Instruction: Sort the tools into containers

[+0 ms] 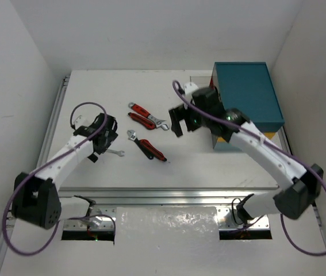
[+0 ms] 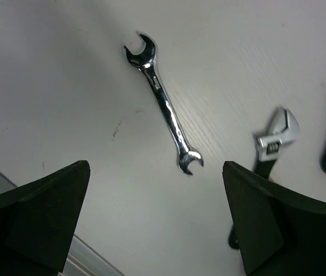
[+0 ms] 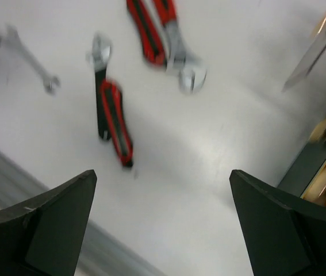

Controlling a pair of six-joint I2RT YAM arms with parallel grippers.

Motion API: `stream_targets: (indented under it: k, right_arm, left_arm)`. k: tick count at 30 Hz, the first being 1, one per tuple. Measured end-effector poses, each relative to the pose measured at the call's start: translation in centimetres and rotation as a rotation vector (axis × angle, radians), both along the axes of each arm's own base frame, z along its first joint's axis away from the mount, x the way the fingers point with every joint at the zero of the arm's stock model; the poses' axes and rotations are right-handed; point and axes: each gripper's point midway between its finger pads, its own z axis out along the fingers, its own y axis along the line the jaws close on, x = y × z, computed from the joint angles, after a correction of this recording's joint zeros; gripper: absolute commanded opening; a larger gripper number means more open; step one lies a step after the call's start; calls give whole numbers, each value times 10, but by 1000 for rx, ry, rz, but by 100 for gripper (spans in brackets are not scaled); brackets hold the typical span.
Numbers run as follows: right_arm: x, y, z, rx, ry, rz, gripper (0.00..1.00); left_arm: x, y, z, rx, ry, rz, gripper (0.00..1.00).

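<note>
A thin silver spanner [image 1: 115, 153] lies on the white table; in the left wrist view the spanner [image 2: 164, 109] lies just ahead of my open, empty left gripper [image 2: 157, 218], which hovers over it [image 1: 101, 146]. One black-handled adjustable wrench [image 1: 147, 146] lies mid-table, its silver head showing in the left wrist view [image 2: 275, 144]. Another wrench and a red-and-black tool lie side by side behind it. My right gripper [image 1: 179, 123] is open and empty above the table [image 3: 163, 224], right of the wrenches [image 3: 111, 109]. The teal box [image 1: 249, 92] stands at the back right.
The box's front edge with brass-coloured fittings [image 3: 323, 132] shows at the right of the right wrist view. A metal rail [image 1: 168, 198] runs along the table's near edge. White walls close in the left, back and right sides.
</note>
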Motion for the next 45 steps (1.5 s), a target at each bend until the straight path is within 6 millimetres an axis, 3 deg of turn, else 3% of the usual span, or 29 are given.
stream_targets:
  k: [2,5,7,9,11,15,19,26,27,28,35,41,45]
  right_arm:
    - [-37,-11,-28,23,62,-1,99]
    - [-74,-31,-84,-14,192,-30,99]
    - [-90,-39,-111,-44,258,-42,99]
    - [-103,-44,-124,-53,295,-43,99]
    - [-110,-46,-125,-37,299,-33,99]
    - [-111,-41,-110,13,259,-13,99]
    - [-110,-35,-108,42,248,8,99]
    - [-117,-25,-108,86,270,67,99]
    - [-119,-22,-107,96,274,79,99]
    - [-120,-19,-106,108,277,92,99]
    - [-132,11,-94,254,294,240,99]
    - [-137,44,-104,389,368,333,99]
    - [-127,67,-132,407,458,319,98]
  left_arm:
    - [7,3,-16,-1,65,65,96]
    - [24,12,-29,-57,87,150,93]
    - [33,18,-40,-95,103,200,92]
    - [38,21,-55,-122,136,237,90]
    - [38,18,-72,-146,185,248,89]
    - [34,6,-104,-196,277,253,69]
    - [37,3,-106,-220,272,251,39]
    - [34,6,-116,-278,270,263,20]
    - [35,6,-117,-290,269,263,5]
    - [37,6,-116,-301,264,263,0]
    - [54,1,-105,-336,130,135,0]
    - [22,-20,-102,-352,61,-50,0]
    - [4,-44,-86,-376,9,-186,0]
